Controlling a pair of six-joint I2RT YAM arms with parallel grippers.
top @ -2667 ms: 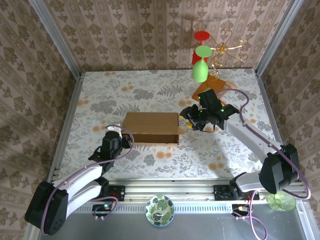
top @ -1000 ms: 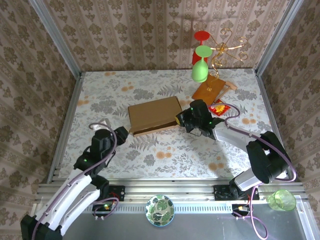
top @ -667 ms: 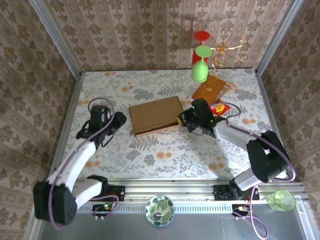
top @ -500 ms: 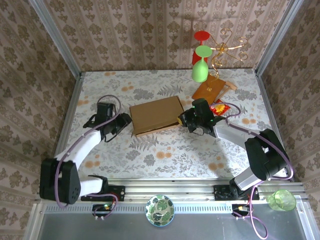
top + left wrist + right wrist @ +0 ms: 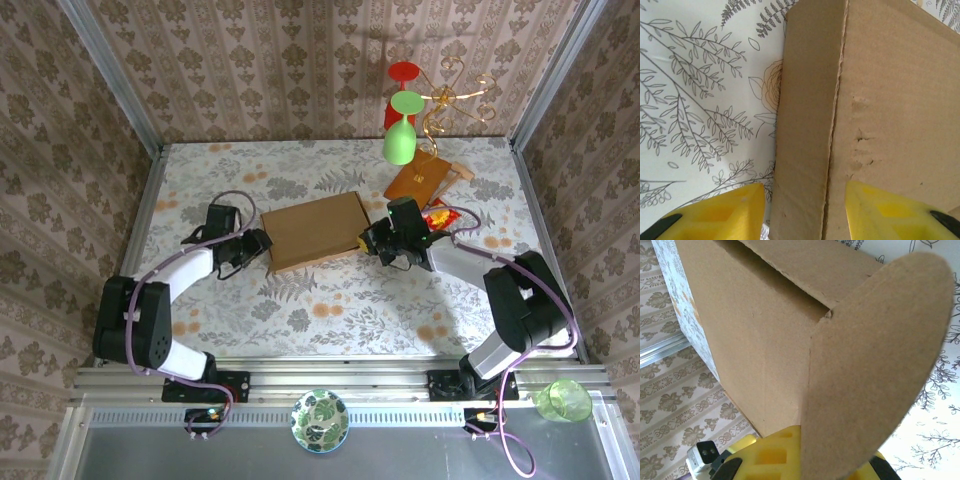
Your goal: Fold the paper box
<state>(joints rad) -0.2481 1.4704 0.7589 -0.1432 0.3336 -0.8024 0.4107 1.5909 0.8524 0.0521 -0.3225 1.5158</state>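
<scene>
Paper box lies flat between your two pincers. Right pincer is clenched on its rounded end flap. Left pincer is released, jaws straddling the far end wall. Matte tan corrugated board, creased and already dented. Likely light, stiff across panels, hinging at scores. Take hold at flap edges and pinch gently.

From above and behind we overlook the whole surface, while both wrist views sit close against the paper box
</scene>
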